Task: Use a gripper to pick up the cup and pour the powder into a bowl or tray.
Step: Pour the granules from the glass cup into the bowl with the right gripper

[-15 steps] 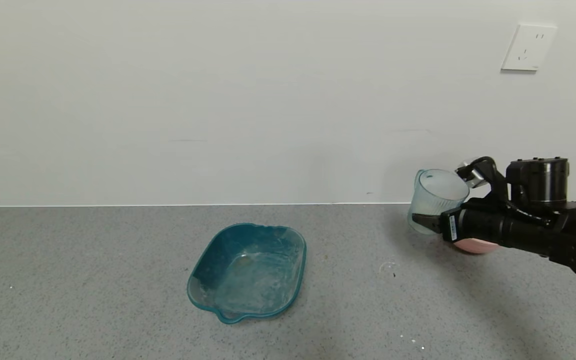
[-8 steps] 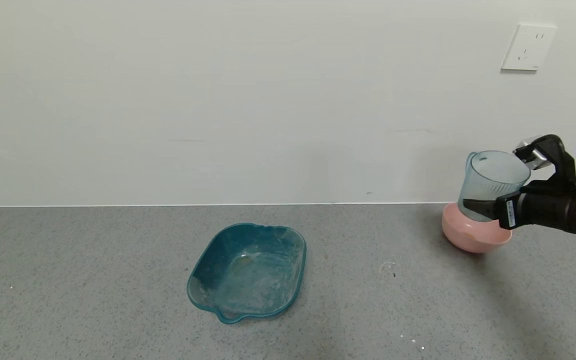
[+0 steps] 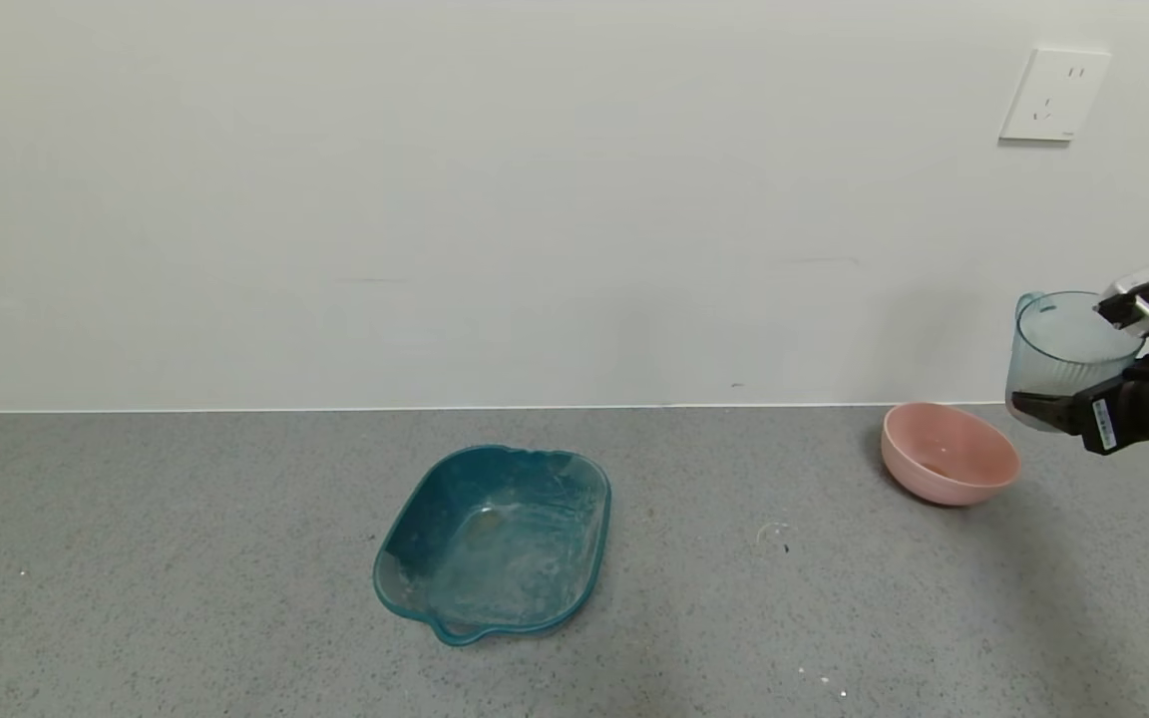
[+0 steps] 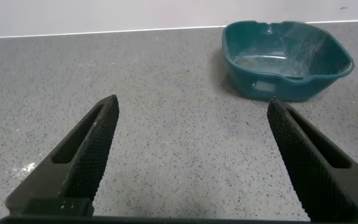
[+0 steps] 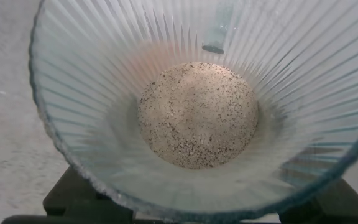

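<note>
A teal tray [image 3: 493,538] sits on the grey speckled counter [image 3: 186,558], a wall socket [image 3: 1053,95] above.

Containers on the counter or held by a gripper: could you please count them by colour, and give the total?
Teal: 1, the squarish tray on the counter.
Pink: 1, the round bowl on the counter.
Pale blue-green: 1, the ribbed cup, held by the right gripper to the right of the bowl.
Total: 3 containers.

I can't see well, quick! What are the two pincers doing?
Left pincer: open, holding nothing, over the counter.
Right pincer: closed on the cup, beside the pink bowl.
</note>
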{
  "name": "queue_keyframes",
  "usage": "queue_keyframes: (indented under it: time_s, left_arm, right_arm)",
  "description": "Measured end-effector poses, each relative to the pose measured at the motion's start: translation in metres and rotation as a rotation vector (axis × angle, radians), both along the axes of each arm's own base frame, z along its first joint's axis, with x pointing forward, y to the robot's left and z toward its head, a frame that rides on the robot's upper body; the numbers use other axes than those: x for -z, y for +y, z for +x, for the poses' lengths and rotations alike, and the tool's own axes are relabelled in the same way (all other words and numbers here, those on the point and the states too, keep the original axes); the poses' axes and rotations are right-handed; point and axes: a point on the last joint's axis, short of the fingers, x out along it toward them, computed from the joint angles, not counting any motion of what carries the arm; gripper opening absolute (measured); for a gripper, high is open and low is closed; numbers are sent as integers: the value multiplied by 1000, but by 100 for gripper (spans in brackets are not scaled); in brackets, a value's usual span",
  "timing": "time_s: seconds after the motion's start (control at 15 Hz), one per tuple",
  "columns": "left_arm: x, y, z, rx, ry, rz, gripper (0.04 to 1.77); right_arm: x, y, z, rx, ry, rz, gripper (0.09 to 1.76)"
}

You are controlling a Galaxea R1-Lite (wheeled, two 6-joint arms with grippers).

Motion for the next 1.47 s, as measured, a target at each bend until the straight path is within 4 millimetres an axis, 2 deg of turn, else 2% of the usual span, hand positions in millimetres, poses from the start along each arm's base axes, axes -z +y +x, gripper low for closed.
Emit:
queue_keyframes:
  time_s: [0.6, 0.93, 1.2, 1.47]
  left_arm:
    - [0, 0, 0, 0, -1, 0, 172]
    - [0, 0, 0, 0, -1, 0, 172]
    - [0, 0, 0, 0, 0, 0, 172]
    - [0, 0, 0, 0, 0, 0, 172]
  right_arm:
    - [22, -6, 37, 52, 100, -348, 130]
    - [24, -21, 57, 120, 145, -564, 130]
    - [30, -28, 69, 154, 192, -670, 130]
    - [33, -34, 83, 174, 132, -821, 130]
